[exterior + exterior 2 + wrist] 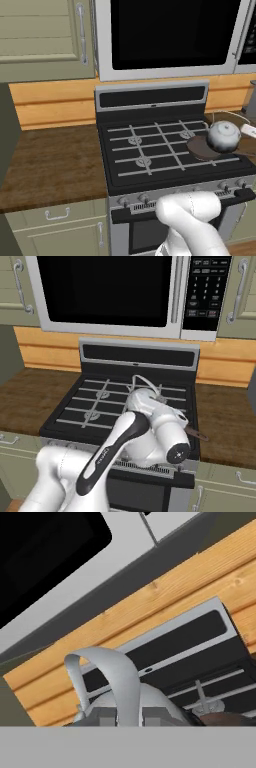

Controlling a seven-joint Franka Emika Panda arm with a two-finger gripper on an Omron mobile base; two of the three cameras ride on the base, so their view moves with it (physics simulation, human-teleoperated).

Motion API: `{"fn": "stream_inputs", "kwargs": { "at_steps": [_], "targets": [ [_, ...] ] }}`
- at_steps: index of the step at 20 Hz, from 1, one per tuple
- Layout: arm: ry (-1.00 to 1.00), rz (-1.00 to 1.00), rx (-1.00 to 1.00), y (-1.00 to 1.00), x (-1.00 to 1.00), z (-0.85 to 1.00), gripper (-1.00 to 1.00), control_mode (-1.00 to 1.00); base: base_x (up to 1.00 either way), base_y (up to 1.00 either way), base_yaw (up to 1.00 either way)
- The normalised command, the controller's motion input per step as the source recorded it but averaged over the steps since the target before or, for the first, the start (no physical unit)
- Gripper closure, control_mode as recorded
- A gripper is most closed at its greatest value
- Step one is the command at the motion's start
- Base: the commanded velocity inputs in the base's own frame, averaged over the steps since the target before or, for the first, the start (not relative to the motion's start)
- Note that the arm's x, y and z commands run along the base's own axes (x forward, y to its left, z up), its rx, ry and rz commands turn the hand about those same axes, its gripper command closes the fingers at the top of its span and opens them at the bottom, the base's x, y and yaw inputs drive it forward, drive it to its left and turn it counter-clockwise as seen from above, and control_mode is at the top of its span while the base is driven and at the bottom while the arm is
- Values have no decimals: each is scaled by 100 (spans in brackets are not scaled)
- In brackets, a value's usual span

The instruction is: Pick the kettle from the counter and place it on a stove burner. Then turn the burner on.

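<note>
kettle is held by its handle above the dark frying pan over the stove's right side; firmness of the fingers' grip unclear.

One kettle, one frying pan, four stove burners, one microwave.

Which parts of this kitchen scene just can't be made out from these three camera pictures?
- Gripper: finger tips show on each side of the kettle's handle; how firmly they grip is unclear.
- Kettle: in the right base view the arm covers most of it.
- Frying pan: the kettle hides part.
</note>
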Motion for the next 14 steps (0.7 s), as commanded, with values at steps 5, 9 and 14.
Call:
{"fn": "stream_inputs", "kwargs": {
  "at_steps": [5, 9, 14],
  "targets": [
    [9, 6, 0, 100, 0, 0, 100, -100, 0, 0, 0],
    [12, 5, 0, 100, 0, 0, 100, -100, 0, 0, 0],
    [12, 6, 0, 100, 0, -1, 100, -100, 0, 0, 0]
  ]
}}
